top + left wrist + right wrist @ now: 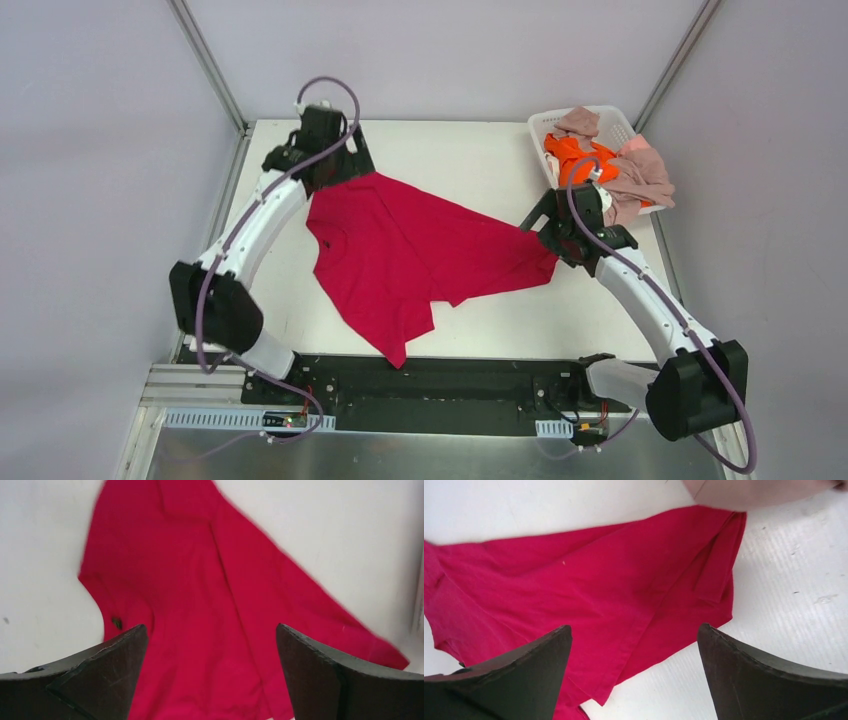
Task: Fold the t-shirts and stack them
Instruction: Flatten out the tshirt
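A crimson-red t-shirt [410, 255] lies crumpled across the middle of the white table, one end hanging over the near edge. My left gripper [335, 165] is open above the shirt's far-left corner; red cloth [210, 630] lies below its spread fingers [105, 670]. My right gripper [550, 235] is open over the shirt's right corner [634, 590], nothing held. An orange t-shirt [575, 155] and pink-beige t-shirts [640, 175] sit in the basket at the far right.
A white plastic basket [538, 125] stands at the table's far-right corner, cloth spilling over its right rim. Bare white table [470, 150] shows behind the red shirt. Metal frame posts rise at both far corners.
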`<state>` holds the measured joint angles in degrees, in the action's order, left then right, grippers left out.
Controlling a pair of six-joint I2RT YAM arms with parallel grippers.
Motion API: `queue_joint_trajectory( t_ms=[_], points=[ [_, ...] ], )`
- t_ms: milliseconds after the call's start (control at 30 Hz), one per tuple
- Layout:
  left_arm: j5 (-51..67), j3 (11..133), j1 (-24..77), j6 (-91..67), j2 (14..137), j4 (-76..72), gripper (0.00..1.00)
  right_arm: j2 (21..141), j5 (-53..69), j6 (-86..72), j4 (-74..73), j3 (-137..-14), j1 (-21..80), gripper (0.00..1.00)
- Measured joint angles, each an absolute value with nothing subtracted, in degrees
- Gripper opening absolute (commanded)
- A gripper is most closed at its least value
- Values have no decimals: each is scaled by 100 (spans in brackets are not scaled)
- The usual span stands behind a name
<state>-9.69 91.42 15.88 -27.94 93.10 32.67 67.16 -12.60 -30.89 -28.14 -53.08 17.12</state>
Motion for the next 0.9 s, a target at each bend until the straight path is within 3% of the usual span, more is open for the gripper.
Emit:
queue_joint_trajectory(
  t_ms=[133, 400, 700, 900],
  points=[
    [-760, 7465, 2132, -3380, 8359, 3315, 99, 6753, -867, -3006, -2554, -4945, 1780, 100],
    [-305, 5481, 2655, -4195, 8324, 2958, 99, 7642, -532, -2932, -1962, -4871, 2206, 99],
    [-467, 4971, 2493, -4628, 8525, 2158, 99, 8514, -672, -2936, -1643, -4871, 2196, 99],
    [-526, 4934, 1861, -4731, 8888, 1785, 99, 8694, -904, -2934, -1503, -4871, 2169, 100]
  ],
)
